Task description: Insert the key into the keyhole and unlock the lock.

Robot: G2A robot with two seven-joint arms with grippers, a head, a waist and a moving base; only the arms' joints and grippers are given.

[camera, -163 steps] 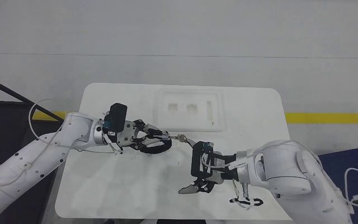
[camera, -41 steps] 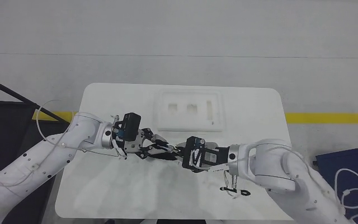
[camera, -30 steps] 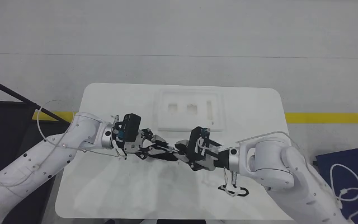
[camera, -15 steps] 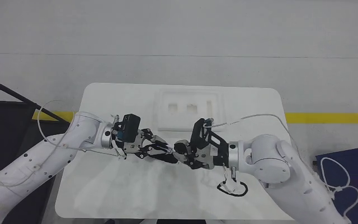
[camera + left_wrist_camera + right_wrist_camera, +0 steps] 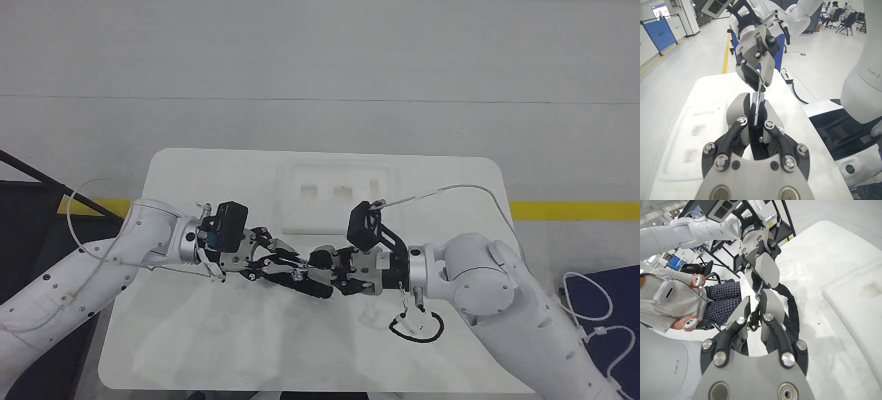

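Over the middle of the table (image 5: 200,330), my left gripper (image 5: 288,266) is shut on the chrome cylinder of the lock (image 5: 756,111), whose black cable (image 5: 312,288) loops below it. My right gripper (image 5: 322,268) faces it tip to tip. Its fingers are shut on the black head of the key (image 5: 754,318). The thin shaft of the key (image 5: 759,86) runs from the right gripper (image 5: 758,83) straight into the end of the cylinder. In the right wrist view the lock's cable (image 5: 793,311) hangs beside my right gripper (image 5: 756,299), below the left gripper (image 5: 761,283).
A white foam tray (image 5: 290,200) with shallow recesses lies at the back of the table, behind both grippers. A black wire loop (image 5: 410,328) from the right wrist hangs in the air over the table near the front. The table's left and front parts are bare.
The right gripper came up from the front of the table and met the lock. Over the last second its wrist has rolled about the key's axis, while the left gripper has stayed almost still.
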